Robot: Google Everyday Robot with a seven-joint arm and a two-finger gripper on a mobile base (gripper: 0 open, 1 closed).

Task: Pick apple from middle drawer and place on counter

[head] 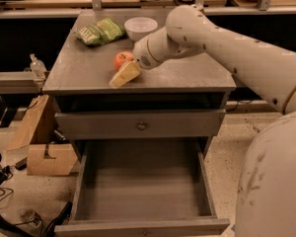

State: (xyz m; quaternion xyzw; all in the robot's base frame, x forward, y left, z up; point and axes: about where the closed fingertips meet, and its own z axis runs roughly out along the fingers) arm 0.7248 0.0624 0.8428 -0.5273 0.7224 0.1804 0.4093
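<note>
Apple (pixel 120 59) sits on table (pixel 79 74) nr its middle; gripper (pixel 122 71) is low, right at apple's front side; clamped or apart, I cannot tell; drawer (pixel 143 181) below stands open.

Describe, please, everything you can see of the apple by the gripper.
The apple is small, round and red-orange with a paler yellowish patch. It is at the middle of the grey counter, in front of the white bowl. The gripper lies against its front side, partly covering it; whether it rests free is unclear.
</note>
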